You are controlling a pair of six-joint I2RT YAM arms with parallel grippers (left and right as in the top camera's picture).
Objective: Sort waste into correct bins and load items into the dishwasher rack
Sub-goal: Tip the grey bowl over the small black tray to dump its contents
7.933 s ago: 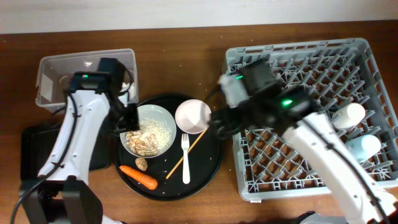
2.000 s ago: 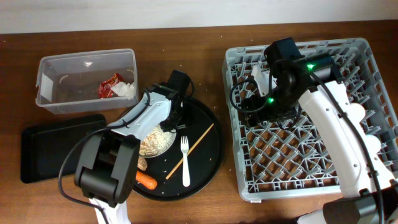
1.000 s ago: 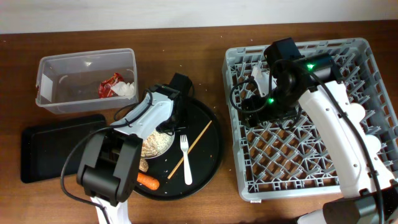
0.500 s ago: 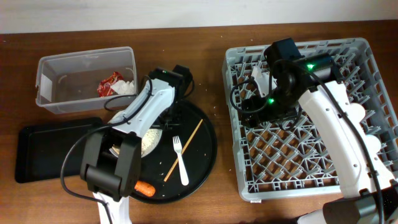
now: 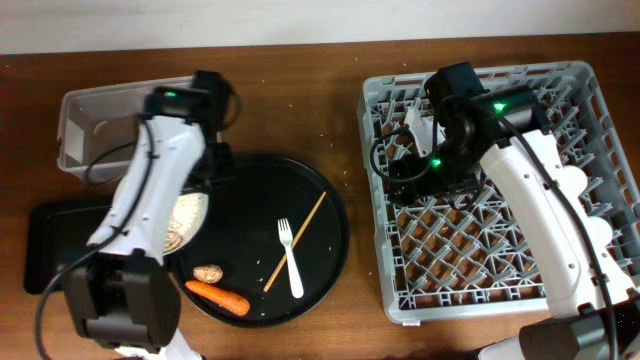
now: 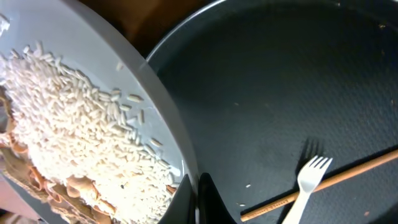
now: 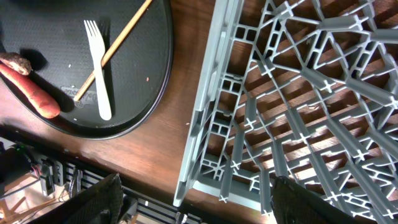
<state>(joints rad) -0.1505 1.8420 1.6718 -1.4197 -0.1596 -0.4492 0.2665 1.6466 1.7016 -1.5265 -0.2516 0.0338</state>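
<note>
My left gripper (image 5: 207,188) (image 6: 199,202) is shut on the rim of the wide pale-grey bowl (image 5: 180,225) (image 6: 74,137). The bowl is tilted and holds loose rice and brownish scraps. It hangs over the left edge of the round black tray (image 5: 310,200), beside the shallow black rectangular tray (image 5: 55,250). The left arm partly covers the clear tub (image 5: 100,125). On the round tray lie the orange carrot (image 5: 218,296) (image 7: 28,90), a brown scrap (image 5: 207,273), the white fork (image 5: 290,258) (image 6: 311,180) (image 7: 98,68) and a wooden chopstick (image 5: 300,240). My right gripper (image 5: 400,172) (image 7: 196,180) is open and empty over the grey rack (image 5: 480,250) (image 7: 298,93).
A whitish dish (image 5: 418,122) stands between pegs at the rack's back left. The right arm crosses the rack's middle and right side. Bare wooden table (image 5: 355,130) separates the round tray from the rack.
The left arm has carried the bowl of rice leftward off the middle of the round tray, toward the black rectangular tray. The right arm has moved a little.
</note>
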